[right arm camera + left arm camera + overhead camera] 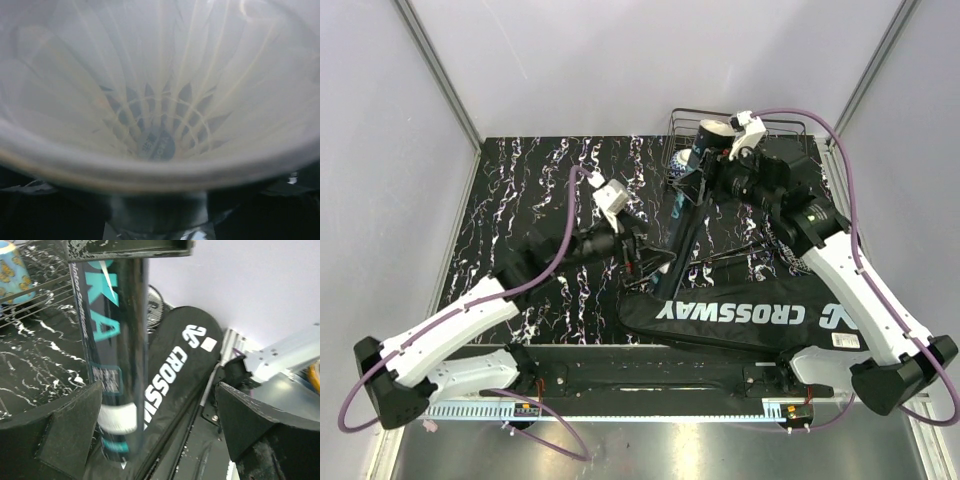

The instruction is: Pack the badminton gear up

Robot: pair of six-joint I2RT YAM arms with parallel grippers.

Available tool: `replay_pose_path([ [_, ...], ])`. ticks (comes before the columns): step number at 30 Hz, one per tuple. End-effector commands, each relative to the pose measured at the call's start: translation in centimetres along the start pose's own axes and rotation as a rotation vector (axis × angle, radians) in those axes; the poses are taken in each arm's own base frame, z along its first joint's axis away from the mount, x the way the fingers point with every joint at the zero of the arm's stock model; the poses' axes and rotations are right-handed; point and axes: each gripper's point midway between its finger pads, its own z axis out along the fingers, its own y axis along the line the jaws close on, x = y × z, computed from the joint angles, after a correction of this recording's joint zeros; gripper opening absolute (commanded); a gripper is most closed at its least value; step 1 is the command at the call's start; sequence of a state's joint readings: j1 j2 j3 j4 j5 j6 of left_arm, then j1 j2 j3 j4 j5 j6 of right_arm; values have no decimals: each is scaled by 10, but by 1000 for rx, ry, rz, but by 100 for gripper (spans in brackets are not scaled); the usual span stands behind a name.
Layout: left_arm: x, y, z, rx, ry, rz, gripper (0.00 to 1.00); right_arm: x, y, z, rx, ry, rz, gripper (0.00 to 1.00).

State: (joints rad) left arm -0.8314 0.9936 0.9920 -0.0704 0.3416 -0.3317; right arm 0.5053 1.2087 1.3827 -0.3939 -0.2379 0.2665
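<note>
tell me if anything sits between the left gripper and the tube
Nothing visible does. The left gripper stands open, and the tube runs at a slant right between its fingers, with the CROSSWAY bag lying behind it.

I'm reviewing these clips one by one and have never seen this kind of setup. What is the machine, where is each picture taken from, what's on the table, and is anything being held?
Two white robot arms are bolted at the near edge of a black marbled table. The overhead picture looks down from behind them; the other two come from cameras on each wrist.

On the table lies a long black CROSSWAY bag, and at the far edge sits a wire basket with a painted cup.

The left gripper stands wide open; its camera shows the dark tube with teal lettering between its fingers but ungripped.

The right gripper is at the tube's upper end. Its camera is filled by the white feathers of a shuttlecock, seen from the open end, inside the tube's mouth. The tube seems to be held by this gripper, though its fingers are hardly visible.
</note>
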Motion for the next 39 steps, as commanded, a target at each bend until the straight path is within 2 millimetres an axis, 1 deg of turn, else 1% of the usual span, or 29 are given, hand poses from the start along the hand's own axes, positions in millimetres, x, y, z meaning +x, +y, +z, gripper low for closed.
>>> replay_pose_path([
  [1,-34,27,21,-201,-125,73,99,-15,46,-7,-185,14,221,35],
  [2,-23,34,30,-239,-86,67,99,-11,45,-5,-184,22,246,36],
  [4,-28,36,38,-261,-88,76,99,-9,44,-2,-182,18,267,36],
  [6,-18,49,48,-326,-45,74,99,-6,42,-3,-173,10,294,37],
  [7,-25,52,50,-344,-49,75,98,-8,42,-3,-172,-4,296,37],
  [8,-15,63,54,-394,-10,73,97,-7,40,-5,-161,-7,309,37],
  [12,-14,67,62,-412,27,87,74,-4,38,-5,-153,-9,309,41],
  [13,-14,69,61,-427,26,83,60,-2,36,-5,-144,-5,310,45],
  [14,-14,78,57,-472,27,82,56,0,30,-4,-115,-13,305,50],
  [15,-15,81,54,-495,29,81,52,0,27,-5,-96,-22,303,65],
  [17,-13,98,41,-566,53,73,46,3,13,-6,-22,-30,291,83],
  [18,-13,104,36,-592,60,64,43,4,8,-7,4,-28,279,100],
  [19,-11,113,29,-621,73,49,40,12,1,-8,40,1,244,100],
  [21,-8,142,3,-712,106,16,36,9,-10,-12,109,1,204,100],
  [22,-7,152,-8,-746,115,0,36,15,-19,-15,151,28,171,100],
  [23,-8,175,-30,-812,133,-29,36,13,-28,-20,205,14,152,100],
  [24,-9,185,-42,-845,141,-39,35,15,-34,-23,237,15,135,100],
  [26,-6,220,-81,-975,194,-37,35,24,-47,-29,298,31,93,100],
  [29,-2,269,-124,-1148,312,22,35,41,-54,-31,310,74,72,100],
  [30,-7,281,-132,-1183,345,61,35,47,-53,-30,301,90,69,100],
  [31,5,301,-134,-1216,406,54,35,50,-53,-29,294,98,71,100],
  [32,5,318,-145,-1245,415,38,35,58,-49,-28,263,125,77,100],
  [33,-2,328,-144,-1234,424,49,35,62,-47,-27,251,137,80,100],
  [34,10,346,-141,-1231,480,27,35,65,-46,-27,241,145,86,100],
  [35,11,356,-147,-1248,514,31,34,71,-44,-28,223,163,88,100],
  [36,-1,366,-146,-1239,530,81,34,74,-41,-28,209,172,92,100],
  [37,18,388,-140,-1224,592,71,33,77,-39,-29,195,182,94,100],
  [38,23,401,-144,-1223,631,59,32,84,-34,-30,162,203,100,100],
  [39,4,412,-138,-1207,626,98,29,87,-32,-31,149,210,101,100],
])
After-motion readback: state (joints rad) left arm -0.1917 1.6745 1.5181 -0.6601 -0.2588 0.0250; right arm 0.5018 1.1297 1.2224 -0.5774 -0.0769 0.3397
